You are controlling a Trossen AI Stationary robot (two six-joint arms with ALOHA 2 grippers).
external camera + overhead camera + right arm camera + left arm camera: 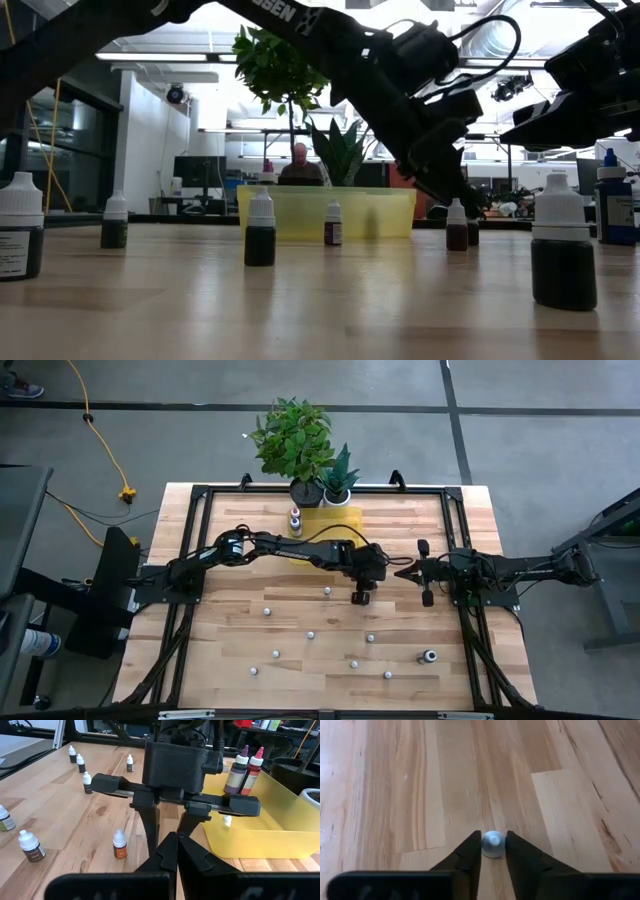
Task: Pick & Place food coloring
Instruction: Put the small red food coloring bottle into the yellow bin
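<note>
Bottles of food coloring stand scattered across the wooden bench, each upright with its whitish cap pointing up. One small bottle sits directly between the fingers of the left tool, seen cap-on from above in the left wrist view. The two dark fingers flank it closely on either side, nearly touching its cap; whether they already press on it cannot be told, so a firm hold is not certain. The bottle's long axis runs vertically, in line with the tool's downward reach, so the fingers close across its narrow width.

The left tool is over the middle of the bench, and this arm is the nearer one to the bottle. The right tool hangs just beside it, fingers shut and empty. A yellow tray lies beyond the left tool, toward the plant pots, with two larger bottles standing in it. Lifting straight up looks like the sensible next move once the grip is sure.
</note>
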